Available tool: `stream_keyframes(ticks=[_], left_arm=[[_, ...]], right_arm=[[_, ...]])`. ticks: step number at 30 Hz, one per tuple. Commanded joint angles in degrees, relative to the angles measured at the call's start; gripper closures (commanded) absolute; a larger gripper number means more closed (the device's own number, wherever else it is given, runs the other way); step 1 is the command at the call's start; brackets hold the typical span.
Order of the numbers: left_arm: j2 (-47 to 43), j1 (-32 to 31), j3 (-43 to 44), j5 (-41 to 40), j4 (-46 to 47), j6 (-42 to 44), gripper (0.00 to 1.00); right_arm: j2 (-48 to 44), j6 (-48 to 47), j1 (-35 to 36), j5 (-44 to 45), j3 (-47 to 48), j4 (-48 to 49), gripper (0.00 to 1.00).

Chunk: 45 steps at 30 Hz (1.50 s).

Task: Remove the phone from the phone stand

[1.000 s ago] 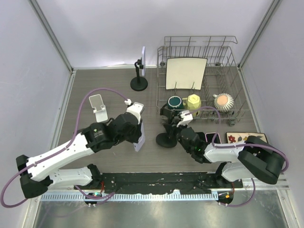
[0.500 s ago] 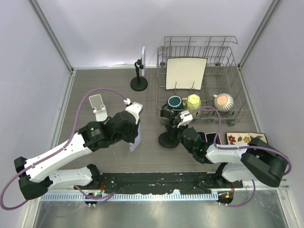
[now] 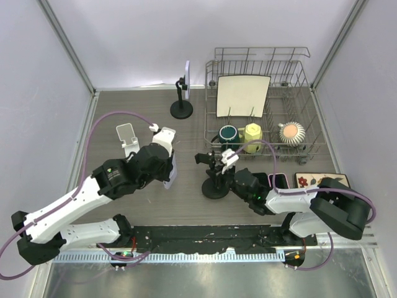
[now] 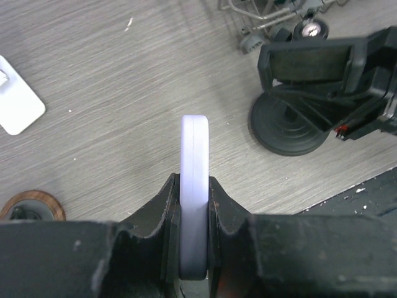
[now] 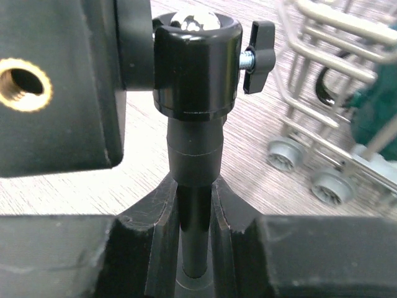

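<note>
The left gripper is clamping the phone by its two flat faces, its fingers pressing in from either side, so the wrist view is showing the pale lavender phone edge-on. In the overhead view the phone is hanging under the left gripper, to the left of the phone stand and apart from it. It appears to be held off the table, though the overhead angle is not settling that. The right gripper is closing around the black post of the phone stand, its fingers touching the post on both sides just below the ball-joint head. In the left wrist view the phone stand is standing upright on its round base, its clamp head turned toward the camera. Behind it the dish rack is sitting at the far right of the table, holding a green mug and a yellow mug side by side. A white stand is resting near the left arm.
</note>
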Motion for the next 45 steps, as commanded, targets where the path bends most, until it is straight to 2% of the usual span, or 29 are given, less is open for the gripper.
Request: stream_keyframes(ticks=[1,8,13,19,24,26,29,34,37,38,40,41,45], left_arm=[[-4.41,0.30,3.72,-7.59,-0.01,-1.72,1.00],[-7.39,0.30,7.76,-12.43,-5.11,-2.59,1.00],[-11.17,0.30,8.47,-13.76,-6.43,-4.26,1.00],[-12.59,0.30,9.78,-13.23,-5.65,-4.88,1.00],[-11.27,0.30,11.80,-12.62,-3.63,-2.95,1.00],[-10.65,0.30,12.86,-12.35,-2.75,-2.16,1.00],[-8.98,0.30,14.17,-12.18,-1.17,-1.45,1.00],[-6.00,0.30,16.37,-12.87,1.91,-2.24,1.00],[-4.68,0.30,17.08,-15.25,4.19,-4.87,1.00],[-4.33,0.30,17.17,-15.60,4.72,-6.10,1.00],[-3.36,0.30,17.95,-16.48,6.22,-7.51,1.00],[-2.22,0.30,18.22,-17.01,6.66,-8.30,1.00],[0.51,0.30,19.54,-18.50,9.81,-15.32,1.00]], right_arm=[[4.77,-3.73,1.47,-4.67,6.45,6.23,0.99],[17.42,-9.09,1.73,-9.15,16.74,12.99,0.99],[26.83,-9.80,1.73,-11.35,22.20,22.48,0.99],[30.27,-8.13,1.73,-12.94,19.93,31.11,0.79],[25.01,-8.13,1.73,-11.71,14.57,28.57,0.50],[21.76,-8.74,1.73,-11.36,13.42,26.46,0.40],[17.90,-8.75,1.73,-11.01,11.49,21.02,0.30],[9.02,-7.08,1.73,-9.78,6.04,13.64,0.23],[-1.70,-5.94,1.73,-7.49,4.36,1.97,0.20],[-5.12,-5.93,1.82,-6.88,4.62,-6.60,0.18],[-13.71,-6.37,1.82,-4.17,6.90,-15.08,0.17],[-16.03,-7.68,1.82,-3.19,7.87,-22.52,0.16],[-23.69,-12.08,1.91,1.11,16.02,-35.76,0.16]])
